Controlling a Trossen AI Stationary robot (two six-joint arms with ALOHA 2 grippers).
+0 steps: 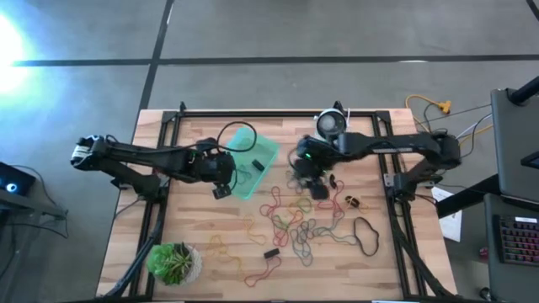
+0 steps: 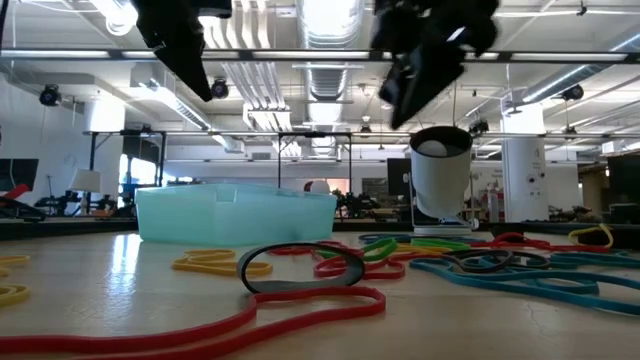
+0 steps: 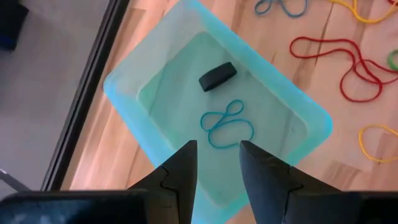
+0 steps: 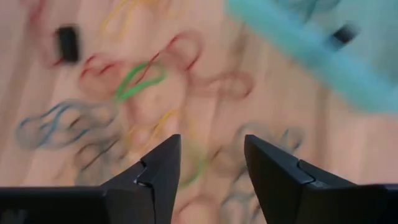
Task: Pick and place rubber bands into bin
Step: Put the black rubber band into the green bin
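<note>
Right gripper (image 4: 208,168) fingers spread and empty above blurred, hard-to-read mixed-colour rubber bands (image 1: 303,220) on the wooden table (image 1: 379,269), left gripper (image 3: 217,165) parted, empty, over translucent teal rectangular plastic bin (image 3: 298,112) holding a blue band and small black piece.

The rubber bands (image 4: 137,81) and bin (image 4: 323,56) smear into motion blur in the right wrist view (outlines untraceable)

No readable text, label, brand or number shows anywhere
</note>
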